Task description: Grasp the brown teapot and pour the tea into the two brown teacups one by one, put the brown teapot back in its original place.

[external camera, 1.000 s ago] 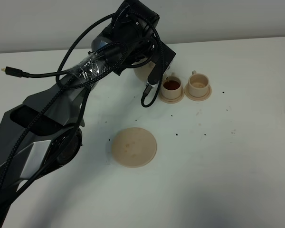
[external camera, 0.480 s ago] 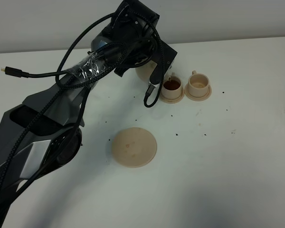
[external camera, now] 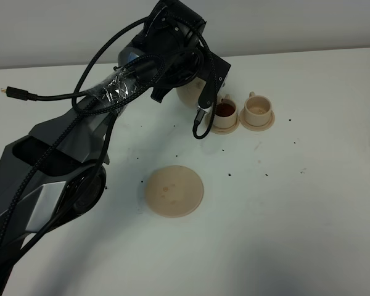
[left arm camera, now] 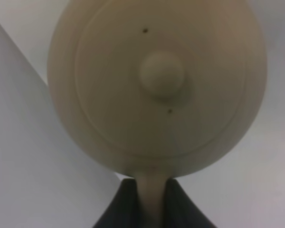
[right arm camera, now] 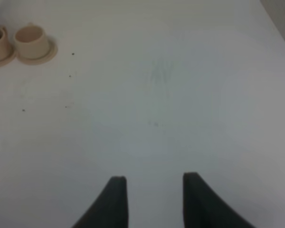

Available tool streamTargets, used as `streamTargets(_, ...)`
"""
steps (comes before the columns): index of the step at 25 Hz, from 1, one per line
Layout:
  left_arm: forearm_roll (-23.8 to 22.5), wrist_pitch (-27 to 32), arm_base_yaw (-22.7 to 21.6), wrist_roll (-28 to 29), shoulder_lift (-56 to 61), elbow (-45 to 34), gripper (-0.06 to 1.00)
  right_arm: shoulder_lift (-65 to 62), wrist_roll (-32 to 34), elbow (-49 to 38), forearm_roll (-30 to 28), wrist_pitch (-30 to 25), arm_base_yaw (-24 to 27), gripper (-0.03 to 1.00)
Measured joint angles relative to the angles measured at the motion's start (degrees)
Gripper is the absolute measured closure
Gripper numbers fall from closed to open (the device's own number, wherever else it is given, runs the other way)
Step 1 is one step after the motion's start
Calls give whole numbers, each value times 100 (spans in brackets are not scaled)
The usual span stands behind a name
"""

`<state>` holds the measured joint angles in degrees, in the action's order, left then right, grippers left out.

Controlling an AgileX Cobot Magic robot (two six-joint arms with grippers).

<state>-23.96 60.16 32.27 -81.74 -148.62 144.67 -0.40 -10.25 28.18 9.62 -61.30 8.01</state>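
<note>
White tabletop (external camera: 308,209). Left gripper (left arm camera: 150,189) is pinching tight the loop handle (left arm camera: 152,206) of the squat beige clay teapot (left arm camera: 156,85), hanging just beyond its fingers. Advised: centre spout over empty beige teacup (external camera: 257,109), beyond the tea-filled teacup (external camera: 224,111), before tilting slowly. Right gripper (right arm camera: 152,190) is idling agape, empty.

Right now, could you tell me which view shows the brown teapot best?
Left wrist view: the brown teapot fills it, lid knob clear. Exterior high shows only a sliver behind the arm; right wrist shows none of it.

One teapot (left arm camera: 156,85), two teacups (external camera: 225,112) (external camera: 257,108), seemingly three saucers (external camera: 174,190) (external camera: 226,129) (external camera: 259,126).
</note>
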Motion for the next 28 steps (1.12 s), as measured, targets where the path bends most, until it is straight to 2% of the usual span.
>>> streamTargets(15,77,359,-11,220,0,0,80,0,0,0,0,0,0,66)
streamTargets(28,263,711,-161,836,183,0,80,0,0,0,1,0,0,66)
